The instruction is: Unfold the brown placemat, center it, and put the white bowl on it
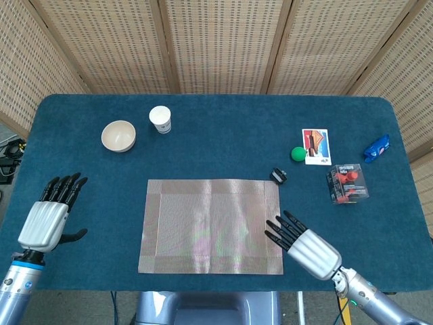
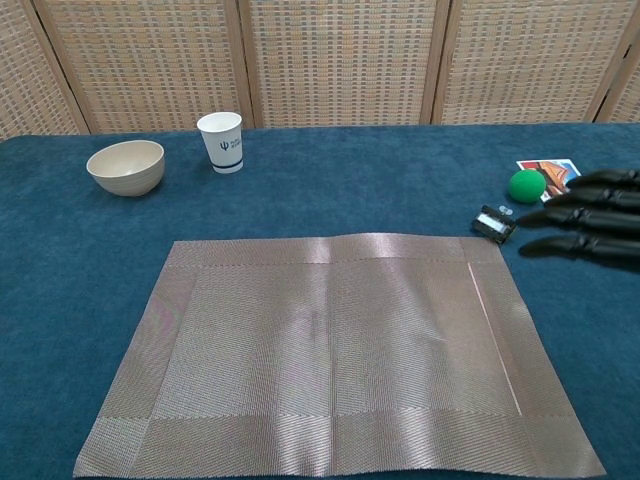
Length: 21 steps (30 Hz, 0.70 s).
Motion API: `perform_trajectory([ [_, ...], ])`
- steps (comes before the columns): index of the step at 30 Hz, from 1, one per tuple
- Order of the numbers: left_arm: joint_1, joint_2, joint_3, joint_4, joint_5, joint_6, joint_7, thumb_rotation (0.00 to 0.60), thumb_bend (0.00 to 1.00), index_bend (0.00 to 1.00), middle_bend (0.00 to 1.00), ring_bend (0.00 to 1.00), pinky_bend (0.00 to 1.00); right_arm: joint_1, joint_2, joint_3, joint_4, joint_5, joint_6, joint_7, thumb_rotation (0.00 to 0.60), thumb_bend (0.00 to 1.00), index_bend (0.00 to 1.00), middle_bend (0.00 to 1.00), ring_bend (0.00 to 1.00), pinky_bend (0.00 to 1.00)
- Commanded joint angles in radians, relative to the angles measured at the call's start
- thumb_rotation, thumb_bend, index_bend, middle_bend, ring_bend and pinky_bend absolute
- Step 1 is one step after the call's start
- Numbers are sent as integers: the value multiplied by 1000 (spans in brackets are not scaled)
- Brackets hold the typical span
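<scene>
Right now my right hand (image 1: 308, 245) hangs just off the placemat's right edge, fingers spread and straight, holding nothing; in the chest view only its dark fingertips (image 2: 585, 215) show, up at the right side above the cloth. My left hand (image 1: 47, 217) sits well left of the mat, palm down, fingers apart, empty too.

Brown placemat (image 1: 210, 225) lies fully flat and open, roughly mid-table and square to the near edge; I judge unfolding and centering done, maybe a small nudge left at most. White bowl (image 1: 118, 135) stands upright at the far left, well apart from the mat; white paper cup (image 1: 160, 118) is just beside it on its right.

Step in hand, as I judge it: fetch the bowl; left hand is the nearer one, so use that. Come at the bowl from its left or near side so the fingers miss the cup; grip the rim, thumb inside or across; lift straight; keep it level; set it down mid-mat without dragging the weave. Keep the right hand clear of the mat; the small black clip (image 1: 278, 175), green ball (image 1: 298, 154) and card (image 1: 316, 146) on that side don't matter.
</scene>
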Motion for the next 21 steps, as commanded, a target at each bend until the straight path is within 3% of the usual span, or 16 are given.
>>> perform_trajectory([
  [1,-5,-3,-6,12,-5,-5,-6,600,0,0,0,0,0,-69,26,38,59,43,127,117,600,0,31,0,0,0],
  [5,-30,-4,-30,57,-36,-33,-24,600,0,0,0,0,0,-145,-15,92,136,147,247,276,600,0,35,0,0,0],
  [8,-68,-43,-71,159,-62,-65,-89,600,0,0,0,0,0,-196,-72,127,191,224,301,376,600,0,35,0,0,0],
  [15,-176,-138,-142,420,-141,-198,-187,600,0,0,0,0,0,-251,-164,165,308,291,327,378,600,0,37,0,0,0],
  [21,-284,-219,-168,631,-153,-337,-252,600,0,0,0,0,0,-258,-171,179,321,290,319,370,600,0,56,0,0,0],
])
